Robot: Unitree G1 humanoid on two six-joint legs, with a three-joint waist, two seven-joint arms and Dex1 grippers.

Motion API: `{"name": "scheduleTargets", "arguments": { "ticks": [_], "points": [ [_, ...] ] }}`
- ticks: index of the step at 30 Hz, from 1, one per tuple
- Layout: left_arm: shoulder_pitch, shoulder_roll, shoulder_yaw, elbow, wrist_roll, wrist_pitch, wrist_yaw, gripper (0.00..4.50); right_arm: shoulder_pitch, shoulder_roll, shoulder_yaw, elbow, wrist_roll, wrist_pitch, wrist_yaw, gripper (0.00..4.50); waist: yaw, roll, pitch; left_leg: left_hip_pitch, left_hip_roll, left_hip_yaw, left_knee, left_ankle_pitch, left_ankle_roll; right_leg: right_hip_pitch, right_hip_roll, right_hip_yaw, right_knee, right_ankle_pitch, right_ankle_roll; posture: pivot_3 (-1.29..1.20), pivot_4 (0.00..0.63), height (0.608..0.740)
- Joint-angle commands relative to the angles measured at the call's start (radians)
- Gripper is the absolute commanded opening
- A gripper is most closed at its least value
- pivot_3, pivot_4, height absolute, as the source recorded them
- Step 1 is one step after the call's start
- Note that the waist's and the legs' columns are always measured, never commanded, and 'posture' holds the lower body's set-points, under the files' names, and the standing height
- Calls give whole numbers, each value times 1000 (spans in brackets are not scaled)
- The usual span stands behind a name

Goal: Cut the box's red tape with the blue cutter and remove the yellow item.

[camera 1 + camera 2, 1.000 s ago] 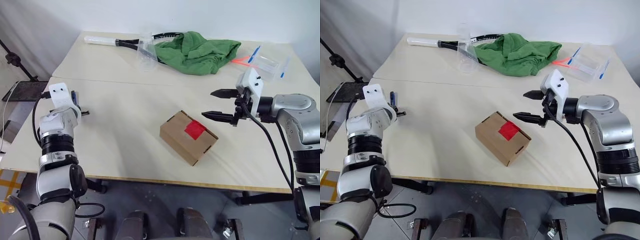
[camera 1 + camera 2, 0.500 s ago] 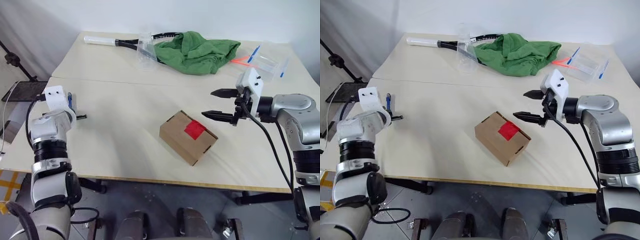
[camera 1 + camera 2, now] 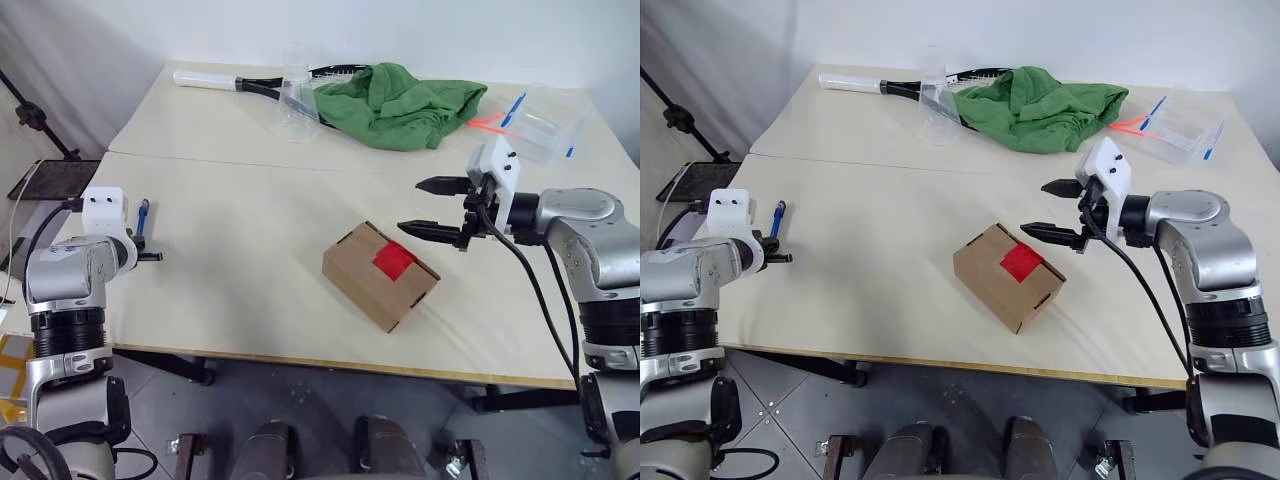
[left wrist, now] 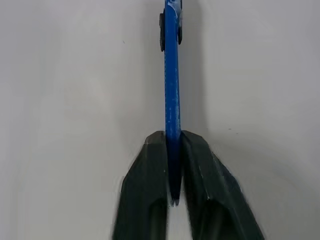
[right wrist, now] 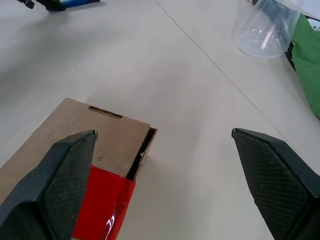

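Observation:
The brown box lies at the middle of the table, its flaps closed and a patch of red tape on top. At the table's left edge my left gripper is shut on the blue cutter, whose slim body sticks out past the fingertips. Just right of the box and above it, my right gripper hangs open with nothing in it; its wrist view looks down on the box's flap edge and the tape. The yellow item is hidden.
At the back of the table lie a green cloth, a racket and a clear plastic cup. A clear package with light blue sticks sits at the back right. A dark stand is left of the table.
My left arm has drawn back toward the near left edge of the table, taking the blue cutter with it. The right gripper and the box have stayed put.

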Motion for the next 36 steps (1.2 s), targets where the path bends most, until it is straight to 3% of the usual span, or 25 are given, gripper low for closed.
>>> {"name": "scheduleTargets", "arguments": {
  "ticks": [1, 9, 19, 24, 26, 30, 32, 36],
  "points": [
    [-3, -16, -28, -21, 3, 29, -9, 1817, -31, -2, -19, -13, 3, -16, 6, 4500, 2, 0, 0, 0, 0, 0, 0, 0, 0, 0, 0, 0, 0, 0, 0, 0, 150, 740],
    [-9, -33, 24, 30, 6, -2, 8, 4193, -16, -14, -29, -29, 4, -9, 6, 4500, 14, 0, 0, 0, -1, -1, 0, 0, 0, 1, -1, -1, 0, 0, 0, 0, 150, 740],
    [10, -59, 109, 157, -52, -13, -53, 4193, -28, -18, -26, -20, 0, -8, 8, 4500, 22, 2, -1, 2, -2, -3, 1, 0, 0, 5, -2, -3, -1, 0, 0, 0, 150, 740],
    [14, -37, 71, 204, -48, -18, -102, 2764, -34, -19, -25, -18, -2, -6, 12, 4500, 21, 5, -3, 3, -2, -3, 0, 0, 0, 6, -2, -3, -2, 0, 0, 0, 150, 740],
    [7, -26, 47, 235, -34, -31, -113, 2764, -42, -17, -23, -12, -5, -7, 13, 4500, 22, 6, -3, 3, -2, -3, 0, 0, 0, 6, -3, -4, -2, 0, 0, 0, 150, 740],
    [-7, -17, 28, 261, -27, -44, -118, 1908, -47, -16, -23, -11, -9, -7, 15, 4500, 23, 12, -7, 3, -3, -3, 0, 0, 1, 8, -3, -5, -4, 0, 0, 0, 150, 740],
    [-6, -13, 19, 260, -24, -43, -121, 1908, -47, -17, -24, -12, -9, -5, 14, 4500, 23, 13, -7, 3, -3, -4, 0, 0, 1, 8, -3, -6, -4, 0, 0, 0, 150, 740],
    [-3, -11, 15, 256, -24, -42, -123, 1057, -45, -19, -24, -16, -9, -4, 14, 4500, 23, 14, -8, 3, -4, -5, 0, 0, 1, 9, -3, -6, -4, 0, 0, 0, 150, 740]
  ]
}}
